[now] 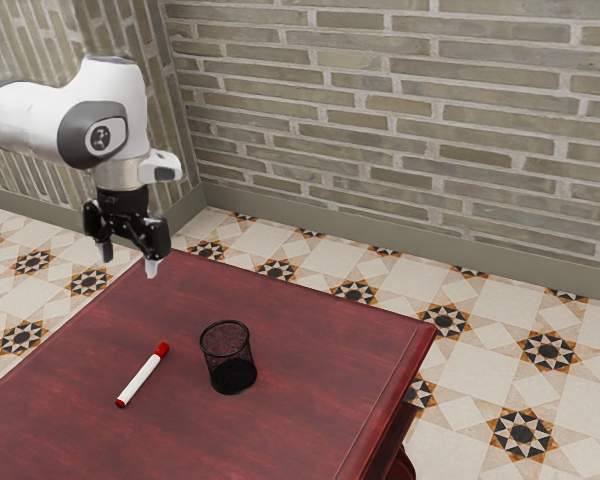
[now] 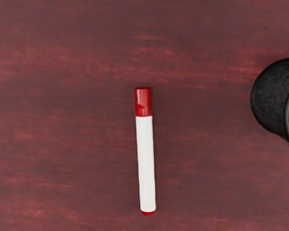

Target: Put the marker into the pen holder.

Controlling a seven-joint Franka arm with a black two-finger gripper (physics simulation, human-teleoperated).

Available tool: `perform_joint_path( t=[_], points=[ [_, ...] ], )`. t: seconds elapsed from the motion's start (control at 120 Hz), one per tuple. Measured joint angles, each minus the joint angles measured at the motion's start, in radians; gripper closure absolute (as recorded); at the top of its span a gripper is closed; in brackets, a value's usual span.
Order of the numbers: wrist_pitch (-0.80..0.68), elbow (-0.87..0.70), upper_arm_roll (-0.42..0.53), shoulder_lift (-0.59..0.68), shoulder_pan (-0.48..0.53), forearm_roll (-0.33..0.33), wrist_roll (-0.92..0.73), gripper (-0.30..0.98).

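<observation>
Marker (image 2: 145,159): flat on its side on the table (image 1: 310,420), beside the pen holder and apart from it, leaning on nothing. It lies loose, presumably set out to be picked up.
Tail end (image 1: 121,403): a small red plug, pointing toward the exterior view's lower left, away from the wall (image 1: 410,120).
Gripper (image 1: 128,263): well above the table and pointing down, with the marker in the wrist view beneath it. That pose looks like lining up for a pick from above.
Jaws: spread, a clear gap between the fingers and nothing pinched there; probably parted so that one can pass down each side of the marker.
White barrel (image 1: 140,380): the long axis, slanting from the exterior view's lower left to its upper right. Bare table on both flanks should leave room for a grip across it.
Red cap (image 1: 162,349): the upper-right end, aimed toward the wall and past the pen holder, not into it. It is the end nearer the holder.
Pen holder (image 1: 228,358): upright, mouth up, ready to receive. The marker will likely need to be lifted and tipped on end to go in.
</observation>
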State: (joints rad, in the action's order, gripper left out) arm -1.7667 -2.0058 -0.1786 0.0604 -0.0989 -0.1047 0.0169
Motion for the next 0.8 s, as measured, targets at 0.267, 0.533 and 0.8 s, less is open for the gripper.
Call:
perform_joint_path(
  t=[0.267, 0.533, 0.8],
  points=[
    [-0.311, -0.073, 0.003, -0.212, 0.031, 0.059, -0.001, 0.00],
    [-0.559, -0.280, 0.007, -0.184, 0.073, 0.107, 0.012, 0.00],
    [-0.652, -0.455, 0.007, -0.079, 0.063, 0.114, 0.057, 0.00]
  ],
)
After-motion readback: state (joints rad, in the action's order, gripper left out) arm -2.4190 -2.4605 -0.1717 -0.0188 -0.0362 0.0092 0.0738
